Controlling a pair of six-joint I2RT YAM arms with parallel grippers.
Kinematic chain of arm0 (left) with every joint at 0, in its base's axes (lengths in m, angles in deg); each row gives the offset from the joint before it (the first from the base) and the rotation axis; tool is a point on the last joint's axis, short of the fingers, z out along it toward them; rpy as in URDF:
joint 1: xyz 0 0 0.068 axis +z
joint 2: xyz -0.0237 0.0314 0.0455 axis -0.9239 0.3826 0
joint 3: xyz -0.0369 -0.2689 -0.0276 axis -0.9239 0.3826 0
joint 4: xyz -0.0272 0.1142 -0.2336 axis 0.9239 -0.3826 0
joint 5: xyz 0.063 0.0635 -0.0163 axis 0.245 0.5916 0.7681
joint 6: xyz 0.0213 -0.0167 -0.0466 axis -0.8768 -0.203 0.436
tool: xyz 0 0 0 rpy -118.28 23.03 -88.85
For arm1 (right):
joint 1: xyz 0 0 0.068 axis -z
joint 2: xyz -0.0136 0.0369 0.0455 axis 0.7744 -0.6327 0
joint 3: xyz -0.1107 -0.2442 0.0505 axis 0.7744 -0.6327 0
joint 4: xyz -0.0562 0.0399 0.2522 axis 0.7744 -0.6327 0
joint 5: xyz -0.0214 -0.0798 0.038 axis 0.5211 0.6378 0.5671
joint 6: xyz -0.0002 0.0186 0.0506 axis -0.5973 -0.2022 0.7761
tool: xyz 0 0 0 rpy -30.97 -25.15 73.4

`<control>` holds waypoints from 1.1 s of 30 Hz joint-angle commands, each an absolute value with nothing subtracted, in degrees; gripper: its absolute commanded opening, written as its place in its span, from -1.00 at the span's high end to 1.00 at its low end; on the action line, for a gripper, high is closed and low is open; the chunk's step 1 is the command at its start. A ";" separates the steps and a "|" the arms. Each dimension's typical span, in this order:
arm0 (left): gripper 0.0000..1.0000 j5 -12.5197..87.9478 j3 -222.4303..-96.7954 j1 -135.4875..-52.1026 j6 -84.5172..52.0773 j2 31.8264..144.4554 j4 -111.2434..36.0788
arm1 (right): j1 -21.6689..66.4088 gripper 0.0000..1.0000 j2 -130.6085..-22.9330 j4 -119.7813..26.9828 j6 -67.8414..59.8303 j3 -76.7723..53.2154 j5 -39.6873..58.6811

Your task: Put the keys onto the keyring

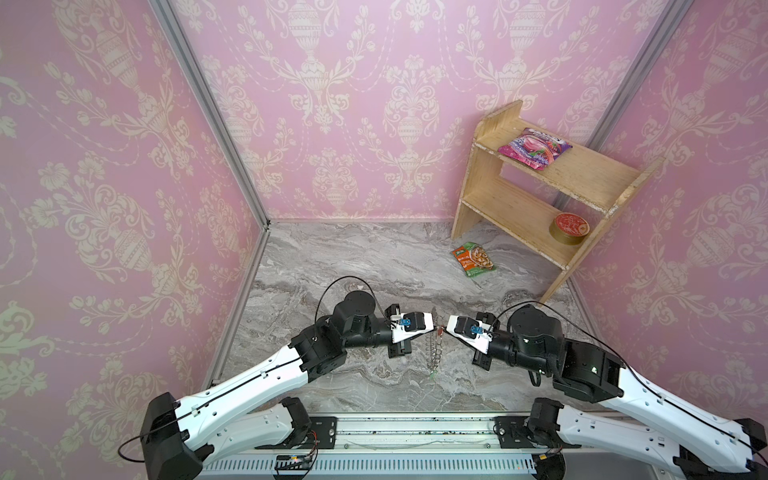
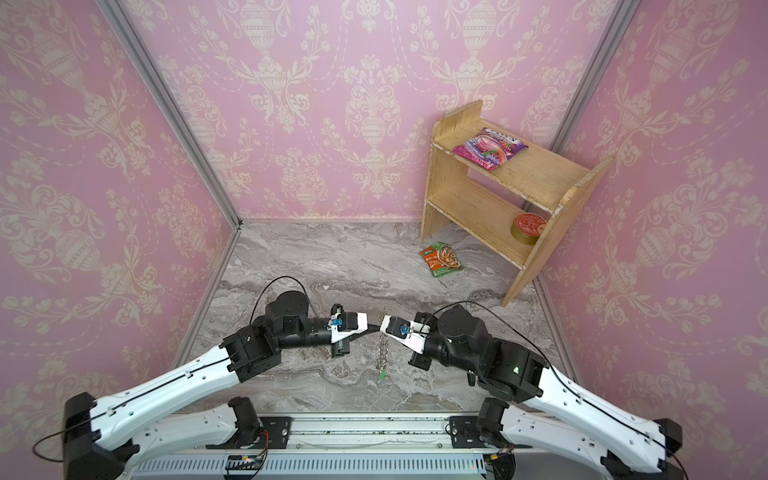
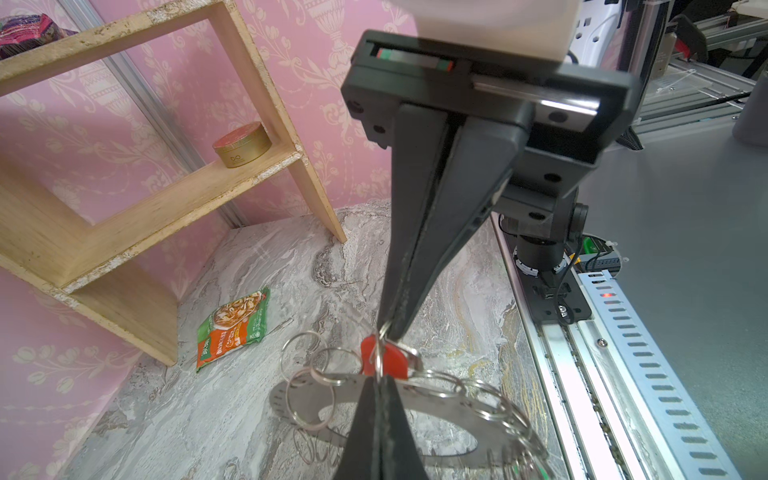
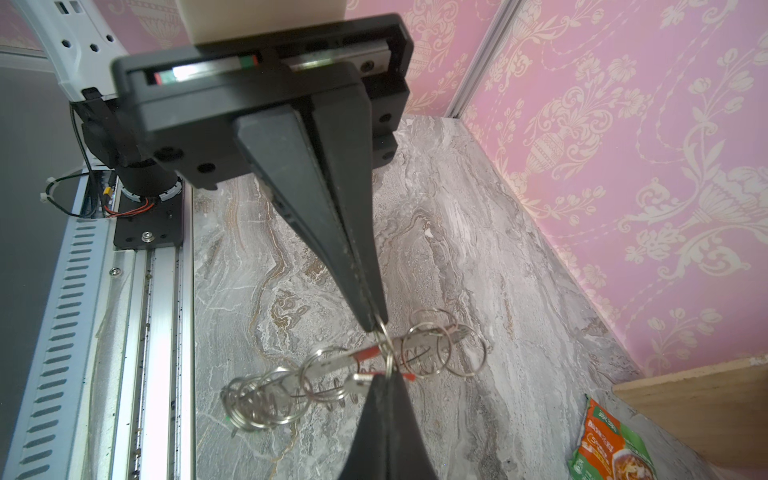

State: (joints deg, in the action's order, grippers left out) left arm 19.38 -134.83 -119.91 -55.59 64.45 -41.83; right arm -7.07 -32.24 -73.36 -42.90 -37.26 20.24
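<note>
While clamping wire loop (image 3: 379, 353) with left end effector (image 3: 392, 324), right end effector (image 4: 376, 322): green key (image 1: 433, 376) seemingly on keyring (image 3: 440, 411), red key (image 3: 388, 361) pending.

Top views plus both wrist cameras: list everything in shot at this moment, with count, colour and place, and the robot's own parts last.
table: one, grey marble, floor of the pink-walled booth
shelf: one, light wood, far right corner
keyring: one, grey metal with wire loops, hanging edge-on above the table, centre front
keys: two tags seen, one red near the keyring's upper part, one green at its low end; blades mostly hidden
food packet: one, orange-green, on the table before the shelf
pouch: one, pink-purple, top shelf board
tin: one, gold with red lid, lower shelf board
left gripper: one, black, shut on a keyring loop by the red tag
right gripper: one, black, shut, apparently on the same loop
</note>
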 commanded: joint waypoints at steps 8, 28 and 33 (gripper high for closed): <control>1.00 15.81 -137.86 -119.73 -53.66 65.76 -43.94 | -7.61 1.00 -32.39 -70.27 -43.85 -35.42 17.36; 1.00 12.56 -139.58 -118.32 -51.47 67.11 -45.23 | -8.80 1.00 -32.39 -71.32 -44.71 -35.41 16.58; 1.00 11.85 -139.77 -117.81 -50.83 67.37 -45.02 | -8.93 1.00 -32.82 -71.97 -44.91 -35.16 16.73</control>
State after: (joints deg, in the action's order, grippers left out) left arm 14.33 -137.52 -118.01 -52.60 66.55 -46.38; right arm -7.79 -32.28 -74.63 -44.21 -37.22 20.19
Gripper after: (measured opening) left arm 0.044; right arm 0.036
